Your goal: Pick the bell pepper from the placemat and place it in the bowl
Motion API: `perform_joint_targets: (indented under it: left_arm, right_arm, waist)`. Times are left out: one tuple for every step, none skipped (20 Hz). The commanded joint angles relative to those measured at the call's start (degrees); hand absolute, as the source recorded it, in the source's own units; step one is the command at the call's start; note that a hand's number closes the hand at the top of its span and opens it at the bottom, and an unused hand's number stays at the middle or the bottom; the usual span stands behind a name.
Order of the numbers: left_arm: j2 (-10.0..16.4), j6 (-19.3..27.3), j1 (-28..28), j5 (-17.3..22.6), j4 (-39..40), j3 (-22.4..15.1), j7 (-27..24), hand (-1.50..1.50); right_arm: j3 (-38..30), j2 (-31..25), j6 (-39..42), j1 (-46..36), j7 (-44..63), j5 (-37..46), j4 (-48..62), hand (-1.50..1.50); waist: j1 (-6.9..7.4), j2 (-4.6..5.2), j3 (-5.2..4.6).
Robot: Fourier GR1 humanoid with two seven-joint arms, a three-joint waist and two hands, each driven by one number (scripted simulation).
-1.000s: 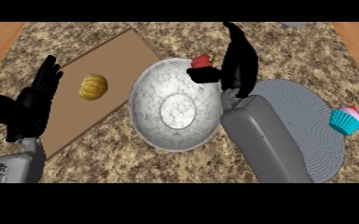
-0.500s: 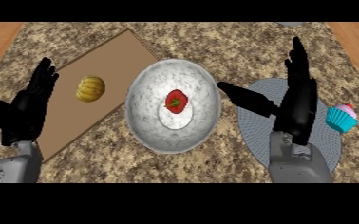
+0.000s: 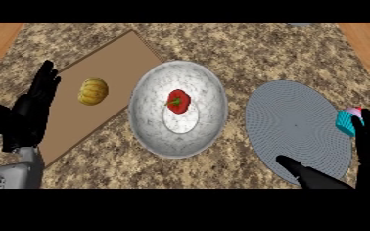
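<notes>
A red bell pepper (image 3: 178, 101) lies inside the pale marbled bowl (image 3: 149, 127) at the counter's middle. To its right lies the round grey placemat (image 3: 298, 122), bare of the pepper. My right hand (image 3: 315, 178) shows at the lower right corner, its fingers straight over the placemat's near edge, holding nothing. At the far left my left hand (image 3: 34, 107) rests open with fingers up, beside the cutting board.
A brown cutting board (image 3: 112, 61) lies left of the bowl with a small yellow-orange squash (image 3: 93, 91) on it. A cupcake with a teal wrapper (image 3: 347, 122) sits at the placemat's right edge, partly hidden by my right hand. Speckled counter surrounds everything.
My right hand let the pepper go into the bowl, then drew back right and down toward the lower right corner. The left hand has stayed where it was.
</notes>
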Motion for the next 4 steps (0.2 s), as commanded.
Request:
perform_joint_targets:
  left_arm:
    - [-1.01, 1.02, -0.47, -1.05, -2.78, -1.39, 2.91, 0.00]
    - [-0.46, 0.46, -0.97, -0.18, 0.65, 0.50, -0.15, 0.00]
    - [-1.81, 0.69, 0.94, -2.59, 4.00, -1.37, -4.50, 0.00]
    - [1.13, -1.68, 0.03, 1.08, -1.39, 1.29, 0.84, 0.00]
  right_arm:
    - [-5.05, -2.29, 3.41, 9.31, -10.00, -12.21, -6.35, -1.50]
    - [-4.76, -1.95, 5.11, 12.19, -13.03, -13.53, -5.39, -1.50]
    - [-1.86, 0.64, 3.79, 11.89, -14.09, -10.78, -5.50, -1.50]
    - [-7.10, -0.78, 5.97, 12.14, -17.28, -16.66, -4.81, -1.50]
  waist:
    - [0.21, 0.02, 0.04]
    - [0.29, 0.11, -0.01]
    - [0.38, 0.16, -0.05]
    - [0.57, 0.08, -0.01]
